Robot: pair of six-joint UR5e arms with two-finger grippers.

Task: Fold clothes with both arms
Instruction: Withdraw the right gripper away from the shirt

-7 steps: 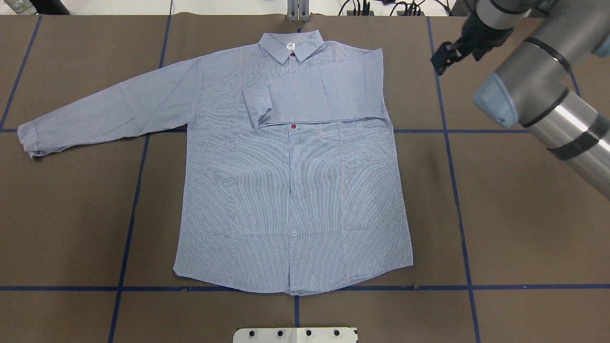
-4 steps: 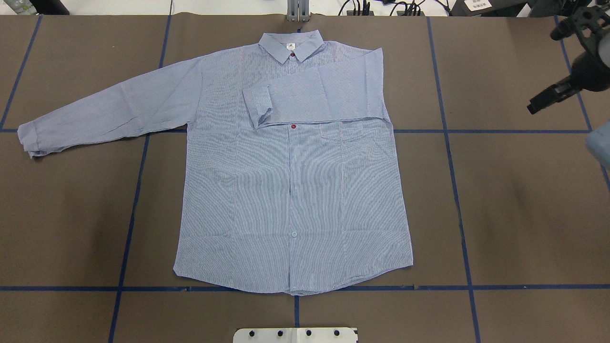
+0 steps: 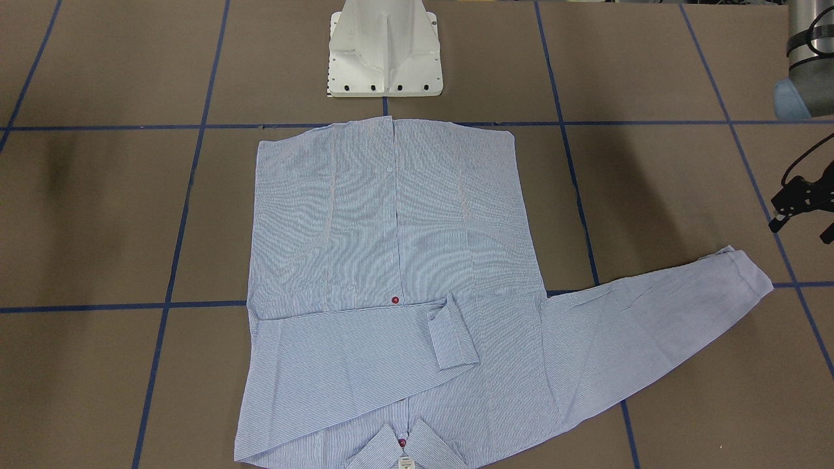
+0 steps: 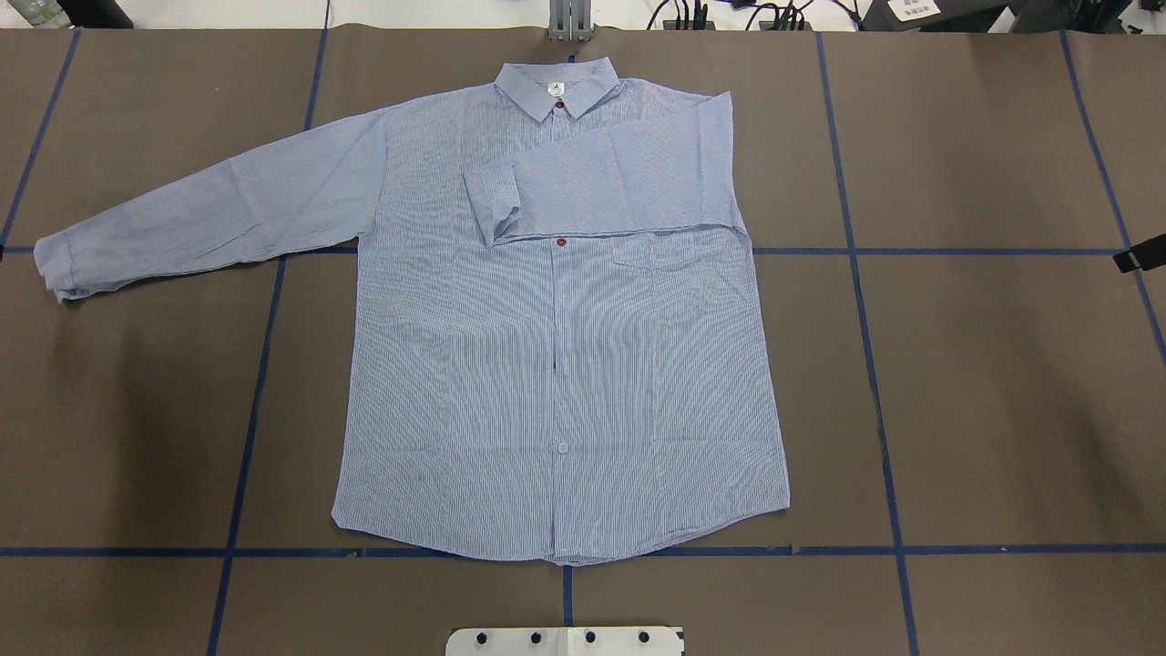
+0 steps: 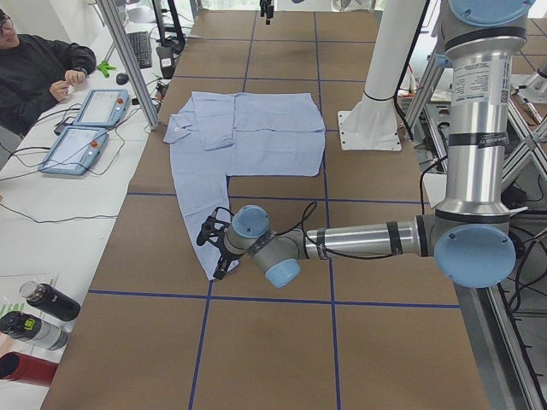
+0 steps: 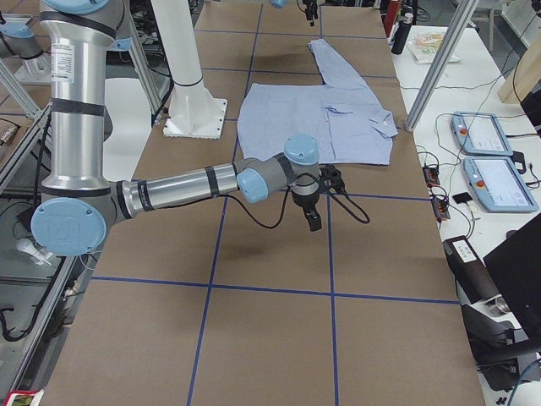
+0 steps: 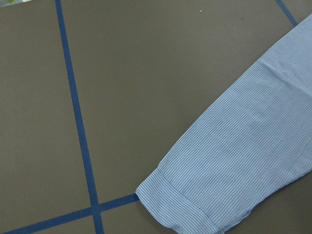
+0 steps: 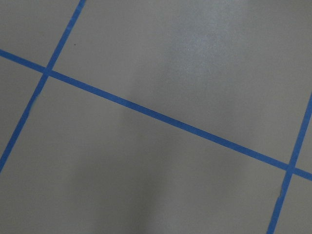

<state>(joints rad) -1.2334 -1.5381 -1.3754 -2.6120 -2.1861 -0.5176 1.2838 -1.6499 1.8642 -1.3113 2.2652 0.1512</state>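
Observation:
The light blue striped shirt (image 4: 556, 364) lies flat and front up, collar at the far edge. One sleeve (image 4: 619, 182) is folded across the chest. The other sleeve (image 4: 209, 219) stretches out sideways, and its cuff (image 7: 185, 204) shows in the left wrist view. My left gripper (image 3: 800, 228) hovers open and empty just beside that cuff (image 3: 743, 267), apart from it. Only a black sliver of my right gripper (image 4: 1139, 260) shows at the overhead view's right edge. It hangs over bare table well clear of the shirt (image 6: 313, 118), and it is open and empty.
Blue tape lines grid the brown table. The white pedestal base (image 3: 384, 52) stands at the near edge by the hem. A metal post (image 4: 569, 23) rises behind the collar. A person (image 5: 34, 68) sits at a side bench with control tablets (image 5: 90, 128) and bottles (image 5: 43, 312).
My right arm has swung away from the table's far right corner and nearly left the overhead view. The shirt has not moved.

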